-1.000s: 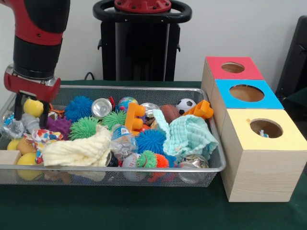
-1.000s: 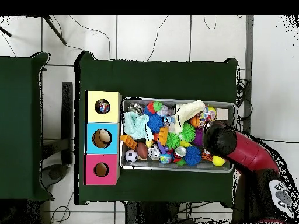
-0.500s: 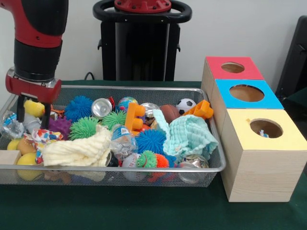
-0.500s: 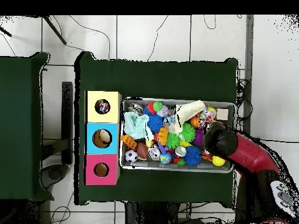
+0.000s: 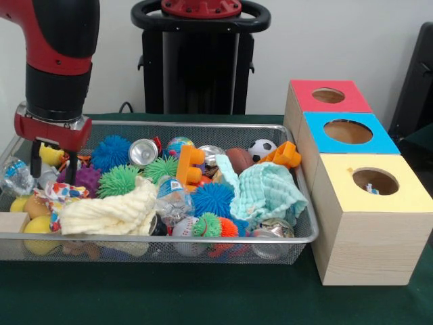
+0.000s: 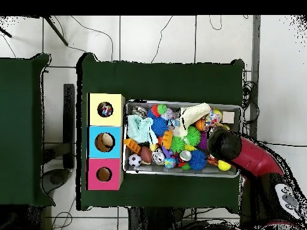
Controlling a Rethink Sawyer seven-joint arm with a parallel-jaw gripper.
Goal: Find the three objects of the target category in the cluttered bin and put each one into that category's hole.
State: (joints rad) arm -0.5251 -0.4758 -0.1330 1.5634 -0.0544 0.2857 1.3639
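One small yellow toy [image 5: 51,155] lies at the nine o'clock end of the wire mesh bin [image 5: 203,238], just beside a purple spiky ball [image 5: 84,177]. It looks to be the piece now sought, though the wanted category cannot be told. It is likely light, smooth and slightly squashy, so a hold across its widest middle should serve best. The gripper [image 5: 55,172] hangs to one side of it with fingers apart, clamped on nothing, and the three hole boxes [image 5: 385,143] stand at three o'clock.
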